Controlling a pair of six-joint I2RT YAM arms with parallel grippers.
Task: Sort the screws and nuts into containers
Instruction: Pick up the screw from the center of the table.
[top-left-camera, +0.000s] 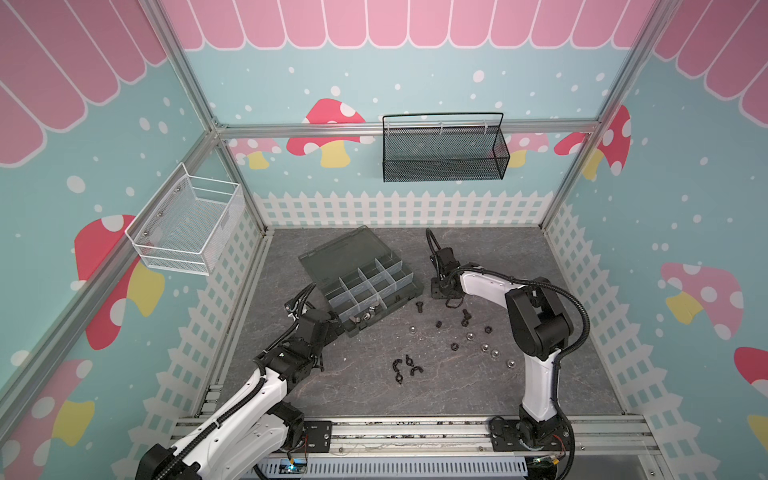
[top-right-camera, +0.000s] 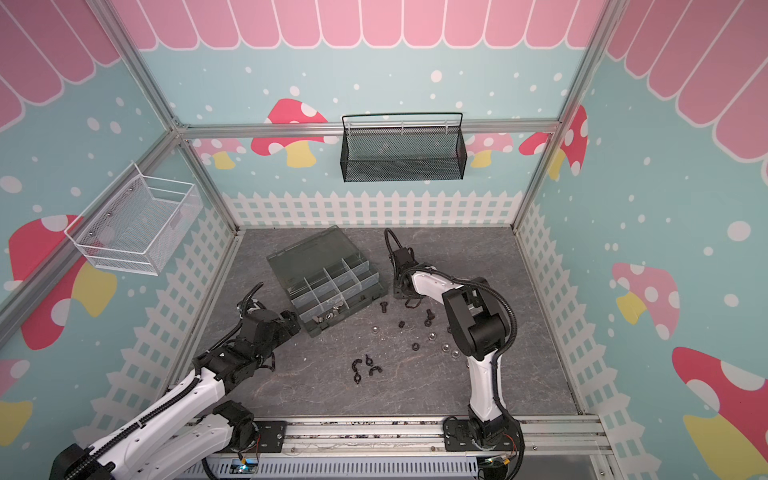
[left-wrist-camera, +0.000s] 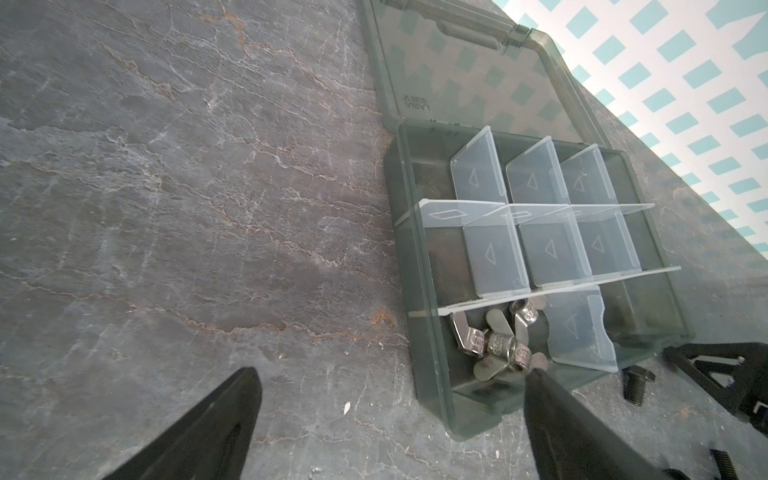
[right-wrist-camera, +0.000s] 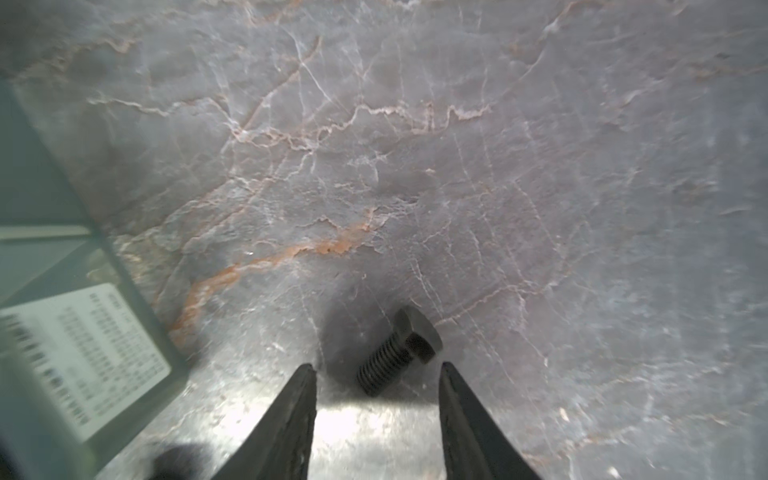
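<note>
- Screw (right-wrist-camera: 399, 353): a black bolt lying flat on the stone-patterned table (right-wrist-camera: 540, 166), between the right gripper (right-wrist-camera: 377, 368) tips and touching neither.
- Right jaws are spread, holding nothing.
- Left gripper (left-wrist-camera: 390, 390), jaws spread wide, hangs at the organizer box (left-wrist-camera: 432, 399) corner compartment holding silver wing nuts (left-wrist-camera: 494, 340).

black mesh basket (top-left-camera: 444, 151): hangs on the back wall rail
white wire basket (top-left-camera: 187, 224): mounted on the side wall (tilted)
</note>
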